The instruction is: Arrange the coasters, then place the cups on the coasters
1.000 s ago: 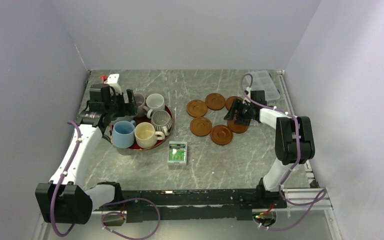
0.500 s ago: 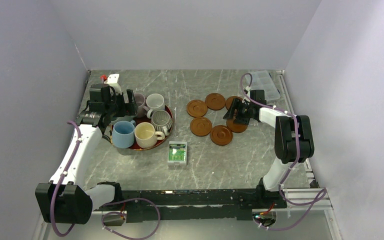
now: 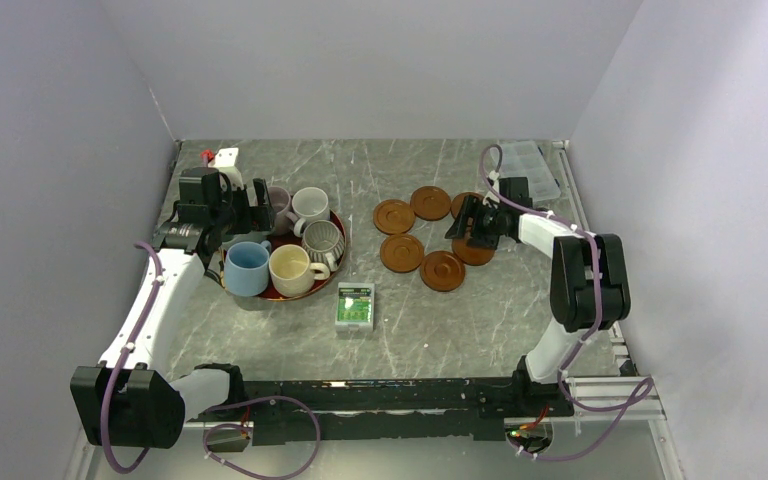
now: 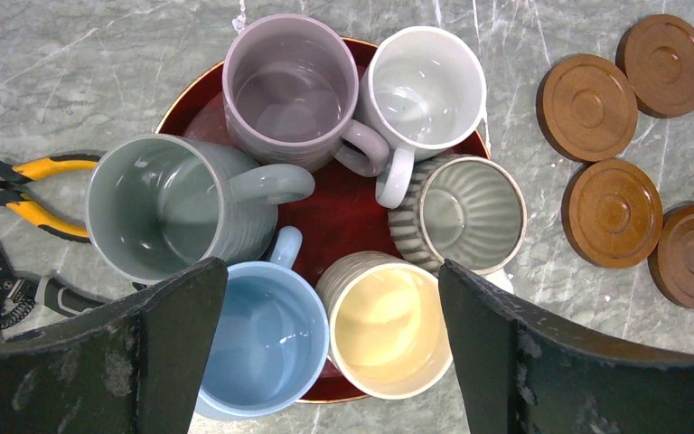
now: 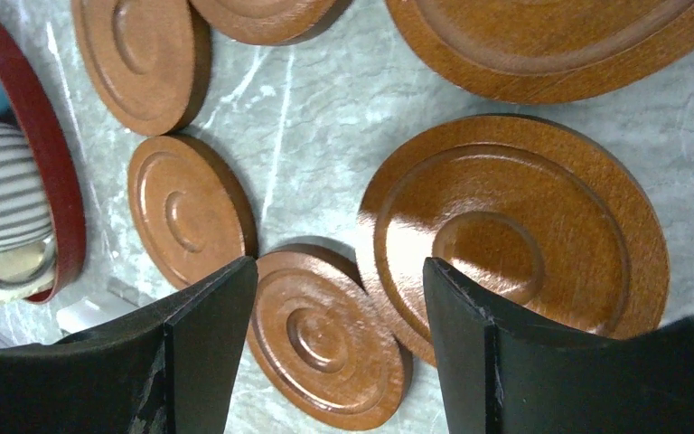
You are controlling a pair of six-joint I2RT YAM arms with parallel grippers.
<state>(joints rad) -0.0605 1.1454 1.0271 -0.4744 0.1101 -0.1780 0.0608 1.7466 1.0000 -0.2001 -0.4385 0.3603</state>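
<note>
I nudged the right gripper point(image 5: 339, 264), apart and empty, slightly farther over coasters point(image 5: 506, 244) right of the red tray point(image 4: 330, 217); left gripper point(image 4: 332, 265) stayed spread above its mugs point(image 4: 289, 90).

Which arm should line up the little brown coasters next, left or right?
The right one, probably. The right gripper hangs open just over the coasters, while the left gripper is open above the cups on the tray, off to one side of them.

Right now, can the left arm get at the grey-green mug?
Probably yes: the left gripper hangs open above the tray, nothing covers the grey-green mug. The mauve mug and blue mug press close, so finger room looks tight.
</note>
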